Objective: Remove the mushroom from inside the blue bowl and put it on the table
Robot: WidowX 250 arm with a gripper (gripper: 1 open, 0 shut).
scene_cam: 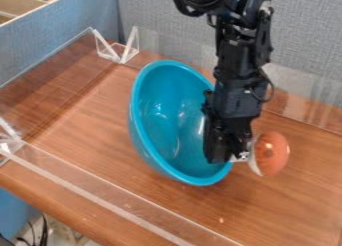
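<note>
Table [88, 115]: wood-grain top. Blue bowl [170, 125] sits on it, tilted, between my near and far edges.

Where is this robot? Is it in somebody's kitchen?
It looks more like a robot test area, maybe in a lab. The wooden tabletop has a low clear wall along its edge, grey fabric-like panels stand behind it, and loose cables hang below.

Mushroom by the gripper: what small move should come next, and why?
Probably ease the gripper a little further right, away from the blue bowl, since the mushroom shows past the rim but the fingers still overlap the bowl's edge.
</note>
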